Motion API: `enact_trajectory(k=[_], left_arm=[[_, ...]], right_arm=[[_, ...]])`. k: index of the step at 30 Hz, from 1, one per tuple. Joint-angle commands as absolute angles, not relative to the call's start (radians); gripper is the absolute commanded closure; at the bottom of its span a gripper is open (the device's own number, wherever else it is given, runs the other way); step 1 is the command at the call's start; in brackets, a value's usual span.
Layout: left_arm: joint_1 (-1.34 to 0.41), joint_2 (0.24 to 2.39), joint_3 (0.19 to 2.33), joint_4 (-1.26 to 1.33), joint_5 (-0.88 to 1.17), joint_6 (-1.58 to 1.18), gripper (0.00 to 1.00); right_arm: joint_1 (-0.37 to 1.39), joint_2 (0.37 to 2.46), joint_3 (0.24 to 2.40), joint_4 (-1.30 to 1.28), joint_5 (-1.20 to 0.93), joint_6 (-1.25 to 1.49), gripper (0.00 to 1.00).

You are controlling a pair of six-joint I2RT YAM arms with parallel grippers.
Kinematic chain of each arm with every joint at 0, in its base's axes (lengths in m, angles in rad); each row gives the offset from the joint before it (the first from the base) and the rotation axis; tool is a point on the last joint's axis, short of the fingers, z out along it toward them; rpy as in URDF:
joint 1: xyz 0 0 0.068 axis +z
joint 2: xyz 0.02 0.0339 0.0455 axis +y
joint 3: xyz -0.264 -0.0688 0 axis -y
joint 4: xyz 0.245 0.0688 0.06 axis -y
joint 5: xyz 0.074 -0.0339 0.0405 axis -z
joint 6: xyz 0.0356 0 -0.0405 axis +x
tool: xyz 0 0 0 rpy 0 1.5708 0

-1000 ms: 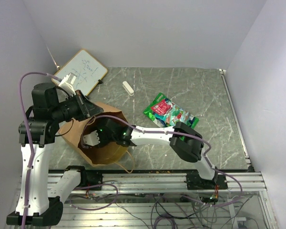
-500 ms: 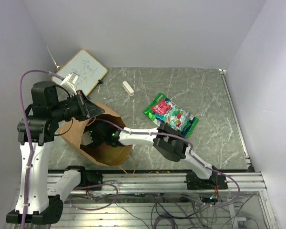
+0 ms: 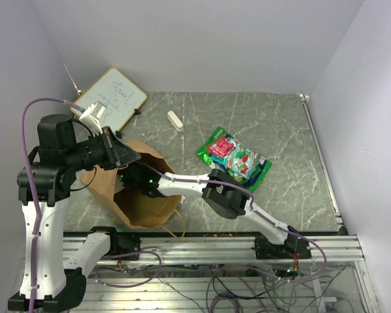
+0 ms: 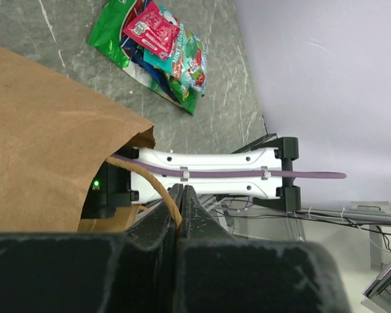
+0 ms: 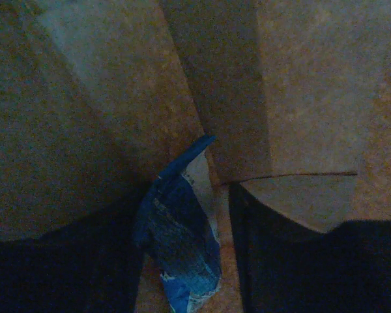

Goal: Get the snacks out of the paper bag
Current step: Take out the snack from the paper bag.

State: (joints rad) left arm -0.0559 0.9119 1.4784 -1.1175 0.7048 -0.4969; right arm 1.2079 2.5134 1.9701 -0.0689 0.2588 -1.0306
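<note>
No word or number can be read anywhere. The whiteboard [image 3: 112,98] carries handwritten marks too small to make out. The red packet [image 4: 154,30] bears a pale, blurred label.

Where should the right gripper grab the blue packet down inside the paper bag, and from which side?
Probably take the blue packet across its flat middle, coming straight in through the mouth of the paper bag. It stands on edge in the bottom crease, pointed corner up, thin enough to fit between the right gripper fingers flanking it.
</note>
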Motion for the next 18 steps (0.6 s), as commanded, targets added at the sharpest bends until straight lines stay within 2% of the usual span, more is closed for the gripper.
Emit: enact_trajectory(k=[1,4,7,13,18], left_arm=[[-0.054,0.879,1.505,-1.138,0.698,-0.497,0.93],[-0.054,0.87,1.508,-1.145,0.687,-0.503,0.93],[-0.054,0.863,1.507,-1.149,0.684,-0.51,0.93],[-0.054,0.851,1.508,-1.163,0.657,-0.517,0.93],[-0.054,0.832,1.491,-1.172,0.597,-0.531,0.93]], right_arm=[[1.188,2.55,2.003,-0.03,0.285,-1.08,0.56],[1.188,2.554,2.019,-0.043,0.266,-1.085,0.7],[1.189,2.553,2.029,-0.051,0.258,-1.084,0.87],[1.19,2.52,2.031,-0.075,0.235,-1.068,1.0],[1.197,2.407,1.927,-0.029,0.183,-1.013,1.0]])
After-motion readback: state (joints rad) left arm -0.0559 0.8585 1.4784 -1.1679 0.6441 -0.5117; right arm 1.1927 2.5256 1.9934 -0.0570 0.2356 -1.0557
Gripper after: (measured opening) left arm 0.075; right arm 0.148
